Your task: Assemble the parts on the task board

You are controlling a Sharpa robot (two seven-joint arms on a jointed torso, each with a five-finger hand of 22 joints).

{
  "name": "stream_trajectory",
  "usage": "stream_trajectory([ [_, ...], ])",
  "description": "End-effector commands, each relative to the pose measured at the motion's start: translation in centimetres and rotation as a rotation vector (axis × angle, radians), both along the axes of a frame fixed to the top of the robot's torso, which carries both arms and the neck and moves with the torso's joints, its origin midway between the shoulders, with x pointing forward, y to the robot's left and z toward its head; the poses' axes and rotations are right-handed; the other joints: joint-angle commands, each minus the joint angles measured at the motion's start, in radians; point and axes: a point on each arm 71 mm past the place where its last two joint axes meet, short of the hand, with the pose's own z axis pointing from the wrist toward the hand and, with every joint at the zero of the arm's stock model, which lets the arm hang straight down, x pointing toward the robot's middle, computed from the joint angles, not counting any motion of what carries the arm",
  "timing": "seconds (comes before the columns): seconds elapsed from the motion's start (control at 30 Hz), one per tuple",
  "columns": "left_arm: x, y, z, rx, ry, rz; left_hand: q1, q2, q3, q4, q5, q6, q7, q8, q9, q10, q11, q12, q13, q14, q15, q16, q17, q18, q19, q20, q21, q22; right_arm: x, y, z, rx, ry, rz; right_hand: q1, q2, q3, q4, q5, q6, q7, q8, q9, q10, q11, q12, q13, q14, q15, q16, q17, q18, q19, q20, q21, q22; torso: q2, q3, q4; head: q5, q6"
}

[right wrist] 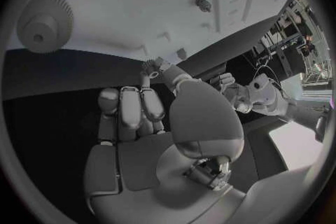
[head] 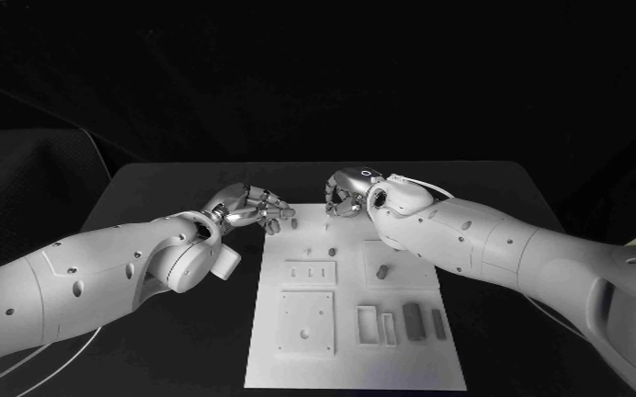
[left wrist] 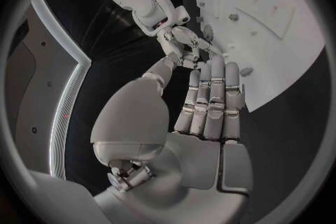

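Flanking the task board (head: 347, 365)'s far edge, the right hand most likely closed on a part.

hidden and unclear spots
the right arm (head: 491, 245) covers the task board (head: 347, 360) at its far right corner; whether the left hand (head: 252, 206) pinches a part is too small to tell.

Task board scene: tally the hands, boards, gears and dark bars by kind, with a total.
hands: 2, the left hand and the right hand
task board: 1
gears: 3
dark bars: 2
Total: 8
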Motion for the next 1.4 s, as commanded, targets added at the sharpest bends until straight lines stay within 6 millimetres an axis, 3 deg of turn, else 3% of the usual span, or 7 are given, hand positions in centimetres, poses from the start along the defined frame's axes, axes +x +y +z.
stream_trajectory([
  [0.03, 0.01, -0.23, 0.26, -0.008, -0.009, -0.004, 0.011, -0.002, -0.002, 0.003, 0.005, 0.001, 0.007, -0.003, -0.002, -0.002, 0.001, 0.006, 0.001, -0.009, -0.001, -0.006, -0.001, 0.019, -0.007, 0.000, -0.007, -0.002, -0.11, 0.32, -0.32, -0.016, -0.002, 0.010, 0.001, -0.007, 0.003, -0.001, 0.003, 0.050, 0.047, 0.003, 0.001, 0.001, -0.006, 0.007, 0.002, 0.002, -0.006, 0.006, 0.001, 0.007, 0.002, -0.003, 0.055, 0.001, 0.002, 0.0015, 0.0007, 0.003, 0.003],
  [0.27, 0.04, -0.19, 0.39, -0.008, -0.012, -0.003, 0.011, -0.002, -0.002, 0.003, 0.005, 0.001, 0.007, -0.003, -0.002, -0.002, 0.001, 0.006, 0.002, -0.009, -0.001, -0.006, -0.001, 0.019, -0.007, 0.000, -0.007, -0.002, -0.13, 0.48, -0.66, -0.018, 0.000, 0.009, 0.001, -0.007, 0.003, -0.001, 0.003, 0.050, 0.047, 0.003, 0.001, 0.002, -0.006, 0.007, 0.002, 0.002, -0.006, 0.007, 0.001, 0.007, 0.002, -0.003, 0.055, 0.001, 0.002, 0.0011, 0.0014, 0.007, -0.002],
  [0.67, 0.12, -0.20, 0.50, -0.007, -0.014, -0.002, 0.012, -0.002, -0.002, 0.003, 0.005, 0.002, 0.007, -0.003, -0.002, -0.002, 0.002, 0.006, 0.002, -0.010, -0.001, -0.007, -0.001, 0.018, -0.007, 0.001, -0.007, -0.002, 0.08, 0.27, -0.76, -0.030, -0.003, 0.000, 0.000, -0.007, 0.003, -0.001, 0.003, 0.050, 0.047, 0.003, 0.001, 0.002, -0.006, 0.007, 0.002, 0.003, -0.006, 0.007, 0.001, 0.007, 0.002, -0.003, 0.056, 0.001, 0.002, 0.0021, -0.0037, 0.011, -0.005],
  [1.03, 0.15, -0.35, 0.50, -0.007, -0.014, -0.004, 0.013, -0.002, -0.002, 0.003, 0.004, 0.002, 0.007, -0.003, -0.002, -0.002, 0.002, 0.006, 0.002, -0.010, -0.001, -0.007, 0.000, 0.018, -0.007, 0.001, -0.007, -0.002, -0.05, 0.77, -0.96, -0.030, 0.001, 0.009, 0.000, -0.007, 0.003, 0.000, 0.003, 0.051, 0.047, 0.003, 0.001, 0.002, -0.006, 0.008, 0.002, 0.003, -0.006, 0.008, 0.001, 0.007, 0.002, -0.003, 0.056, 0.001, 0.003, 0.0014, 0.0000, 0.011, -0.007],
  [1.4, 0.15, -0.36, 0.50, -0.007, -0.014, -0.004, 0.013, -0.002, -0.002, 0.003, 0.004, 0.002, 0.007, -0.003, -0.002, -0.002, 0.002, 0.007, 0.002, -0.010, -0.001, -0.007, 0.000, 0.018, -0.008, 0.001, -0.008, -0.002, -0.05, 0.81, -1.11, -0.035, 0.011, 0.008, -0.001, -0.007, 0.003, 0.000, 0.003, 0.051, 0.047, 0.003, 0.001, 0.003, -0.007, 0.008, 0.002, 0.003, -0.006, 0.008, 0.002, 0.007, 0.003, -0.003, 0.057, 0.002, 0.003, 0.0017, -0.0031, 0.017, -0.010],
])
